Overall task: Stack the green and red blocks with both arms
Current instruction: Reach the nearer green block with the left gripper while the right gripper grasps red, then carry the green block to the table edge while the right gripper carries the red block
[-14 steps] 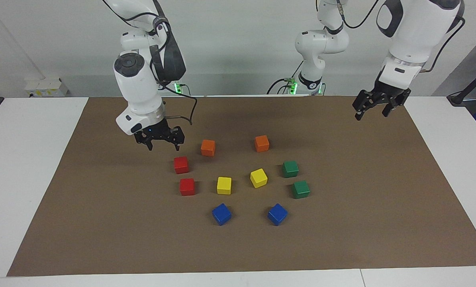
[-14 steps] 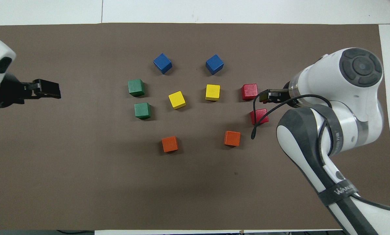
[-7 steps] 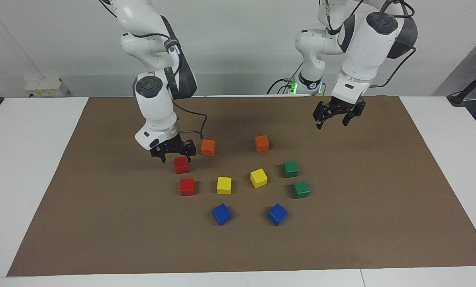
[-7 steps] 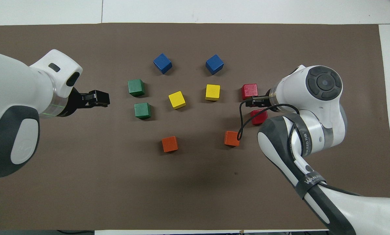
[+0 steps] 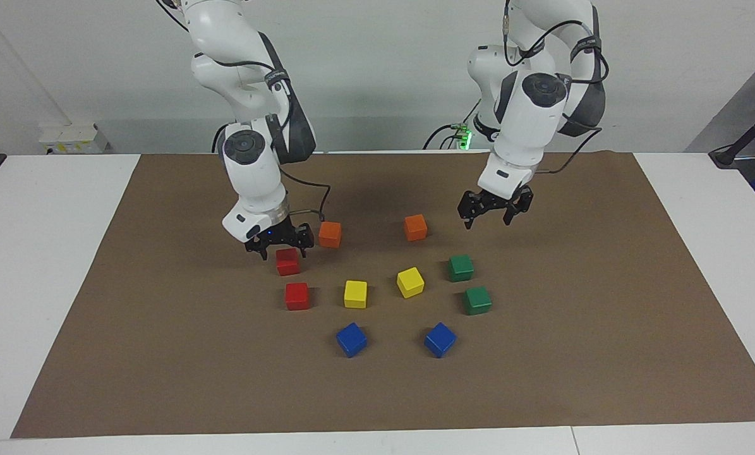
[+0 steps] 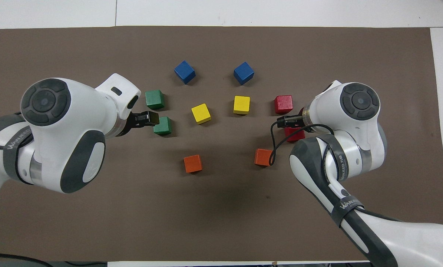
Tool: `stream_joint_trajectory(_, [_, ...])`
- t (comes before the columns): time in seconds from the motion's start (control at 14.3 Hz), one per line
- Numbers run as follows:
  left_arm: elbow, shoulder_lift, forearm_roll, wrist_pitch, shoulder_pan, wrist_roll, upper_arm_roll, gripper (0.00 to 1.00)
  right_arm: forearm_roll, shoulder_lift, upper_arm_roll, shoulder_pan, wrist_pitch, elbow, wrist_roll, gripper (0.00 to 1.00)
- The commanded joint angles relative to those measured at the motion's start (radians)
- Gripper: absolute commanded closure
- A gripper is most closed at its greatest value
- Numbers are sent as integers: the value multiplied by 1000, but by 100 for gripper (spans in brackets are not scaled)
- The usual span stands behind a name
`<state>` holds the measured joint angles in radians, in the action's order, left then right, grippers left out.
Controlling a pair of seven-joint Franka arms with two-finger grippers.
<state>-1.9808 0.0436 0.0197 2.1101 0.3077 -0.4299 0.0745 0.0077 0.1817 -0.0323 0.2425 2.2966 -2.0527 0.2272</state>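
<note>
the right gripper (image 5: 279, 246) hangs low over the red block nearer the robots (image 5: 287, 261), with its two fingers apart, both still above the block's top and not yet squeezing. the other red block (image 5: 297, 296) sits just past that one, farther from the robots, and an orange block (image 5: 330, 234) sits close beside the gripper. the two yellow blocks (image 5: 355, 294) lie in the middle of the ring. taking those yellow blocks as the mark, the reds lie toward the right arm's end of the table and the two green blocks (image 5: 460, 268) toward the left arm's end. the left gripper (image 5: 495, 213) is up in the air, fingers apart and holding nothing, and it looks to be on its way to the greens. to do this step well, i think the right gripper should go straight down until its fingers are at the middle of the red block's sides, stay square to it, then close gently so the block does not turn or bump the orange one. the left gripper should line up over the green block nearer the robots (image 6: 162, 125) before it drops. the facing view shows how high each gripper is: the left one is clearly well above the mat. in the overhead view it seems almost to touch that green block, and the right arm hides much of the near red block (image 6: 294, 134).
</note>
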Motion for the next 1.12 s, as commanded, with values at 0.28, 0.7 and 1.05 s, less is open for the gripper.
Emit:
stream_joint_trajectory(0.28, [-41, 76, 9, 145, 44, -1, -16, 0, 9, -14, -1, -5, 89, -82, -45, 1])
stream_joint_trajectory(0.7, [-41, 165, 9, 218, 74, -53, -18, 0, 8, 24, -1, -5, 165, -118, -60, 9])
stream_joint_trajectory(1.05, [-41, 232, 0, 260, 88, -50, -19, 0, 8, 15, 5, -29, 111, -103, -123, 100])
